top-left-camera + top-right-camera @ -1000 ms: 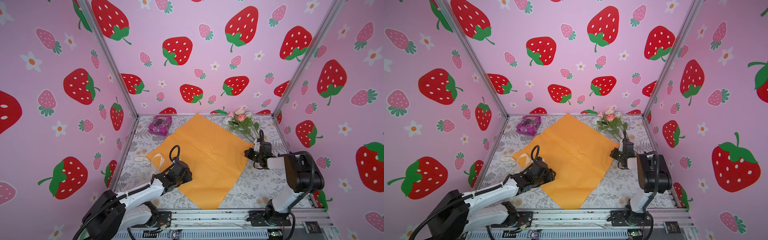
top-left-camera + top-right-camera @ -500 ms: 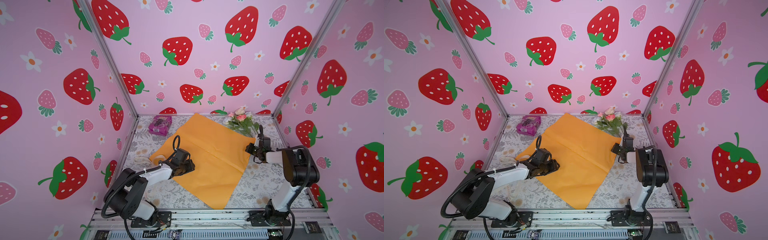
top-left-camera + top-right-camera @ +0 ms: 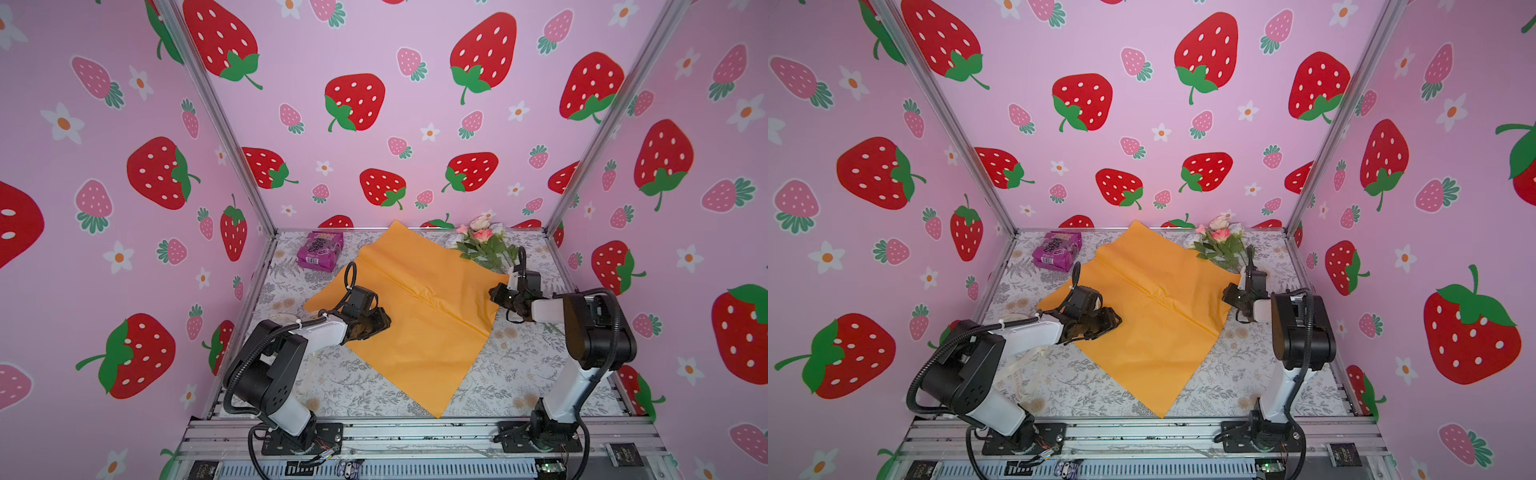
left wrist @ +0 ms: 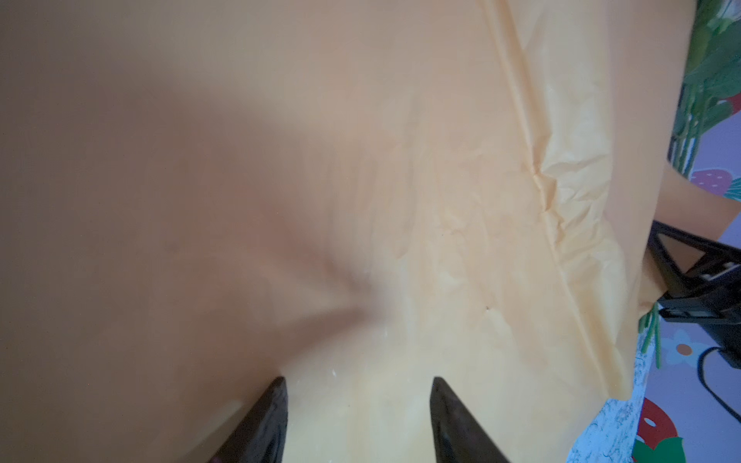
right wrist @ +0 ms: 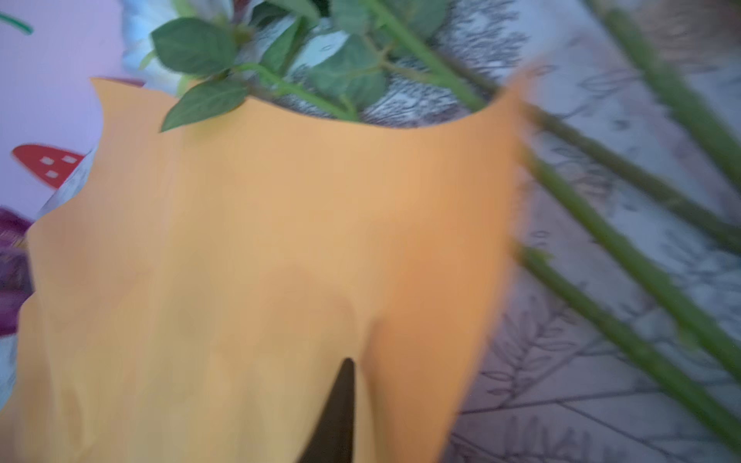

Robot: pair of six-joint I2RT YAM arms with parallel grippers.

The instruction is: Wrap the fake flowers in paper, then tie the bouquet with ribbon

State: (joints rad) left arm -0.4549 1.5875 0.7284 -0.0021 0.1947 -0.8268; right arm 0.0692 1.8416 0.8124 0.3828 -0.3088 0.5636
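In both top views the fake flowers (image 3: 482,241) (image 3: 1221,241) lie at the back right, pink and white heads toward the wall. The orange wrapping paper (image 3: 419,311) (image 3: 1154,316) is spread flat in the middle, its right corner reaching the stems. My right gripper (image 3: 496,291) (image 3: 1227,293) (image 5: 361,360) is at that corner. One finger (image 5: 341,401) lies on top of the paper (image 5: 260,220) and the other is hidden beneath it. Green stems (image 5: 601,224) run alongside. My left gripper (image 3: 384,322) (image 3: 1115,320) (image 4: 359,381) hovers open over the paper's left part (image 4: 401,200), holding nothing.
A purple snack packet (image 3: 320,250) (image 3: 1057,251) lies at the back left. A cream ribbon (image 3: 1025,374) trails on the floral table under my left arm. Strawberry-print walls close in three sides, and a metal rail (image 3: 415,432) runs along the front edge.
My right gripper has drawn the paper's right corner back toward the stems. My left arm has folded back, and its gripper has moved farther along the paper's left side.
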